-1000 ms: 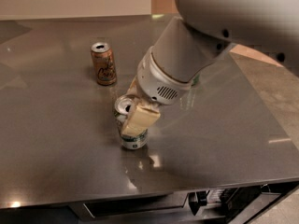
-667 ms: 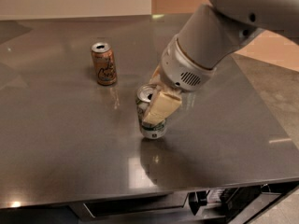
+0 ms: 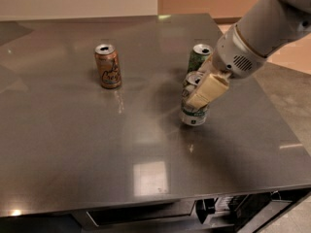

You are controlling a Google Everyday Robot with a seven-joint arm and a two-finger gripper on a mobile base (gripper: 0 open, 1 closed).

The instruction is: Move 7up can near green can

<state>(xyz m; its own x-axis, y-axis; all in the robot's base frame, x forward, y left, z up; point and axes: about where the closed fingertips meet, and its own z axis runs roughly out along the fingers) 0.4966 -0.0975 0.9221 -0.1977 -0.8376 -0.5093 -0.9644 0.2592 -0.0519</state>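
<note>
arm [image 3: 265, 30]: slants down from the right side.
gripper [image 3: 198, 98]: fingers [image 3: 208, 89] squeeze the 7up can [image 3: 194, 116].
green can [image 3: 198, 58]: just behind it, farther back.

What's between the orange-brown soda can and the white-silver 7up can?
Camera view: only bare grey tabletop between the orange-brown soda can and the white-silver 7up can. The gripper is clamped on that can, just in front of the dark green can.

Gripper [image 3: 195, 99] right of centre is clamping 7up can [image 3: 194, 116], covering its label — far finger hiding behind it. Arm [image 3: 262, 30] is running off right edge, masking part of green can [image 3: 197, 61].
</note>
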